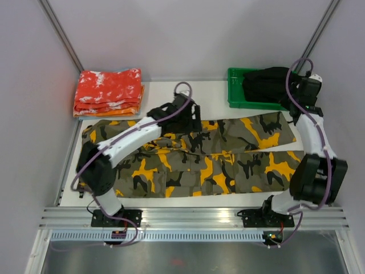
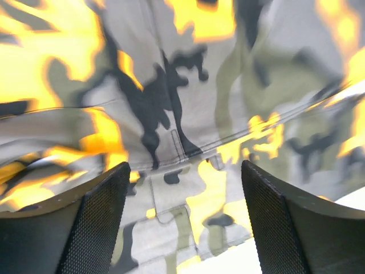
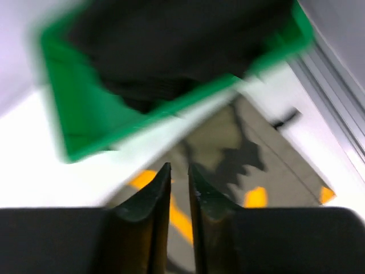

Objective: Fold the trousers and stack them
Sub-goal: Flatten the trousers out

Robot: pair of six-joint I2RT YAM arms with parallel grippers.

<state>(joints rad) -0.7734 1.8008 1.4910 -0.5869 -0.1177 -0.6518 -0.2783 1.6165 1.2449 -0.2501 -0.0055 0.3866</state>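
Note:
The camouflage trousers lie spread flat across the table, waist at the left and leg ends at the right. They fill the left wrist view. My left gripper hovers over their far edge near the middle, and in its own view it is open wide with only cloth below it. My right gripper hangs over the far leg end beside the green tray. In its own view it shows a narrow gap between the jaws with nothing in it.
A green tray at the back right holds a plain black garment; both appear blurred in the right wrist view, the tray and the garment. Folded red-orange speckled cloths are stacked at the back left. Grey walls enclose the table.

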